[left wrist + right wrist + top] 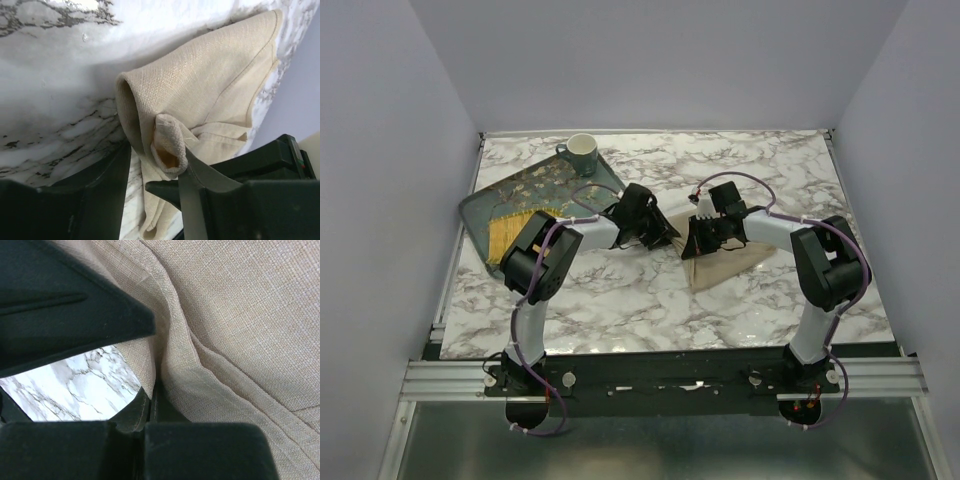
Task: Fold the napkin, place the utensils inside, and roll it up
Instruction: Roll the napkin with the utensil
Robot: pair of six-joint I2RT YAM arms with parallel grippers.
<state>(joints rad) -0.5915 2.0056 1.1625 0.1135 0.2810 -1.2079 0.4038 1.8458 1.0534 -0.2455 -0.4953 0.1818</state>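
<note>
Lying right of centre on surface (620,300): napkin (735,262), partly rolled, one end an open tube. Right tool (695,240) pressed together on napkin edge. Left tool (662,235) half spread astride bunched part of it; cannot tell if pinching. Tray (480,210) far left holds mug (581,152) at far corner, yellow fringed mat (508,235). Mug contents hidden.

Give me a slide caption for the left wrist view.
Left gripper straddling a bunched fold of the beige napkin on the marble table.
</note>
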